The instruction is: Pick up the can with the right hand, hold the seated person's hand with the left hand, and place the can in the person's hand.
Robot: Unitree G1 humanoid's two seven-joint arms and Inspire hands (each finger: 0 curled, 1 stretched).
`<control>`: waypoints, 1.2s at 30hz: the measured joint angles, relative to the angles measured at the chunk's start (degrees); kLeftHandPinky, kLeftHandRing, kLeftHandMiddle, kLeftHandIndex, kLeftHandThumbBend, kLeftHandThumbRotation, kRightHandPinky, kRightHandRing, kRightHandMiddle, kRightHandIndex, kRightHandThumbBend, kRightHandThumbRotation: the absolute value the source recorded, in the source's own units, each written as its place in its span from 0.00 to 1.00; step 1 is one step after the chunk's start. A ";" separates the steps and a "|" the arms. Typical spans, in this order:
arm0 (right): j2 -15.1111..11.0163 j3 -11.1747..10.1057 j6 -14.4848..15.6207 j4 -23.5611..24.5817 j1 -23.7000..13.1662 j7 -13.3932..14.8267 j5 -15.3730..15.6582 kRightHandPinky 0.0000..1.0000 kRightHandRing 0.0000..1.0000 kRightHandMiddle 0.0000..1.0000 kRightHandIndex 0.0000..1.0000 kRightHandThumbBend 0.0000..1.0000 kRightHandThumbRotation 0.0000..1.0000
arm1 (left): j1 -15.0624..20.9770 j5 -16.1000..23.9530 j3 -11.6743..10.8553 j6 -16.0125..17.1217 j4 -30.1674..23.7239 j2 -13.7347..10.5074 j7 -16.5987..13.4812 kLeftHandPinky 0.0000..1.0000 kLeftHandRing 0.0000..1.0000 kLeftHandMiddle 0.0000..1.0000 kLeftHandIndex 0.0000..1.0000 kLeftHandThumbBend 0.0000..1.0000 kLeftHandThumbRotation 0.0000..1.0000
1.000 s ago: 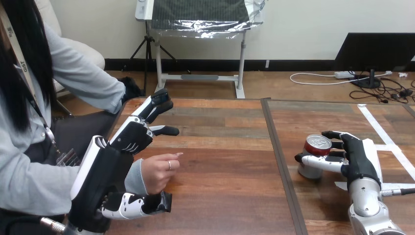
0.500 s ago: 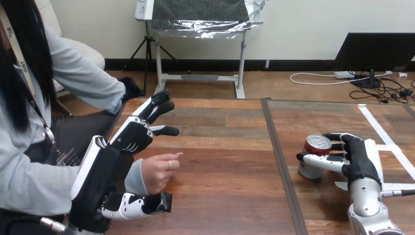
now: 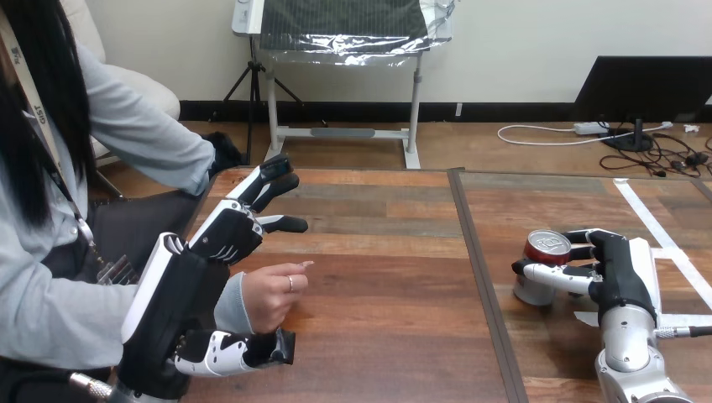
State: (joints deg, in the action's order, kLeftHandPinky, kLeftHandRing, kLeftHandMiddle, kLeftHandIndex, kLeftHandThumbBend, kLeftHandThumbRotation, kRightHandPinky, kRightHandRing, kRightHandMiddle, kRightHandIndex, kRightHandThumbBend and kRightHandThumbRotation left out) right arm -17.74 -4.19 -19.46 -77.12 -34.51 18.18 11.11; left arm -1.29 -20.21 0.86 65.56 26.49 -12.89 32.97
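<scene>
My right hand (image 3: 620, 270) is curled round the can (image 3: 537, 273), thumb across its front and fingers behind its top rim. The can stands upright on the right half of the counter (image 3: 386, 285). The hold looks shallow to me: the can sits toward my fingertips, not deep against the palm. If I lift like this, it may tip or slide out. If I drag it low instead, it could catch on the seam (image 3: 480, 269) that runs down the counter.

My left hand (image 3: 220, 237) is open, fingers straight and pointing away, thumb low. The person's hand (image 3: 267, 295) lies in the gap between them, loosely curled. I cannot tell whether we touch. It is well apart from the can, so the carry is long, with plenty of room for a wobble. If I bring the can over before my left hand closes, that hand may shift. It also offers no open palm, so the can could drop. Closing too hard risks a pinch.
</scene>
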 measured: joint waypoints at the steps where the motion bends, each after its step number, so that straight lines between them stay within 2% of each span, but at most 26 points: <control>1: 0.00 -0.02 0.00 0.00 0.00 0.00 0.00 0.38 0.44 0.54 0.55 0.83 0.00 | 0.00 0.02 0.00 0.00 0.00 0.00 0.00 0.73 0.91 0.95 0.90 1.00 0.62; 36: 0.02 -0.13 -0.94 0.01 0.00 0.04 0.10 0.35 0.41 0.51 0.53 0.81 0.00 | 0.00 0.63 -0.01 0.05 0.01 0.05 -0.23 0.72 0.90 0.94 0.91 1.00 0.62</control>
State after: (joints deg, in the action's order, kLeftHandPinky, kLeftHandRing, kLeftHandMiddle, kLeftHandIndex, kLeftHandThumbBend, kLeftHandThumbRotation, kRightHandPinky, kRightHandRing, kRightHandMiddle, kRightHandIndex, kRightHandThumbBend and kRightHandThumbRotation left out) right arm -17.72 -4.32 -20.40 -77.11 -34.51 18.22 11.21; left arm -1.29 -19.58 0.85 65.61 26.49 -12.85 32.75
